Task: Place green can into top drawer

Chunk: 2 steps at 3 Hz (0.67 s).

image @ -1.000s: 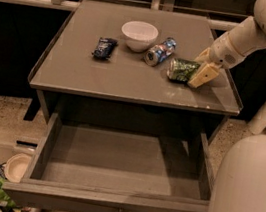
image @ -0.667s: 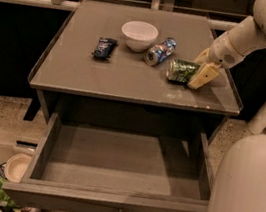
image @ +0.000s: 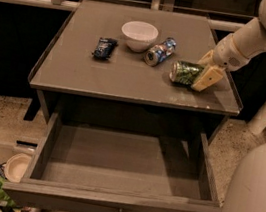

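Gripper (image: 206, 69) sits at the right side of the table (image: 122, 78), covering the right end of the green can (image: 183, 72), which it has in its grip. The top drawer (image: 108, 195) has its far end tucked under the table, and the dark packet (image: 104, 48) has a label way too small to read.

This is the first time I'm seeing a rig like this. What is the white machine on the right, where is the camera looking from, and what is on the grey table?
There is one camera view, looking down on the grey table from its front. The white shape is a robot's arm, reaching in from the right and ending in a single gripper. The gripper is at the green can, which lies on its side on the tabletop; the gripper is holding it. Also on top are a white bowl, a blue-and-silver can on its side and a dark packet. Below, the top drawer is pulled open, its bottom bare.
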{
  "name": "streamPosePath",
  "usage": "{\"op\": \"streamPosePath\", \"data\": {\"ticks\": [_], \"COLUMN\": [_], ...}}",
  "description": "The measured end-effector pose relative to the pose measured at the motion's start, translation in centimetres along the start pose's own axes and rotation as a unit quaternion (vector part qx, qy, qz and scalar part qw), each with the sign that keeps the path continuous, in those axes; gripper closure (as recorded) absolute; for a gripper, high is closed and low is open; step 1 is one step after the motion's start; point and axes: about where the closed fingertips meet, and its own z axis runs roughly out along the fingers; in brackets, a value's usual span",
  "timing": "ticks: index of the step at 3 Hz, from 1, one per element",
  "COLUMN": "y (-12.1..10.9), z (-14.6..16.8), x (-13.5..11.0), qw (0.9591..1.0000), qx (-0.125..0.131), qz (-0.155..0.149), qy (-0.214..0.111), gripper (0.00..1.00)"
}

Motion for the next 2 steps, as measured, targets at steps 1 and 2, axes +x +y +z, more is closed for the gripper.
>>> {"op": "streamPosePath", "data": {"ticks": [1,2], "y": [2.7,7.0], "z": [-3.2,-8.1], "x": [0.4,0.2], "qw": [0.9994,0.9958], "qx": [0.031,0.083], "qz": [-0.018,-0.035], "qy": [-0.001,-0.011], "gripper": [1.00,1.00]}}
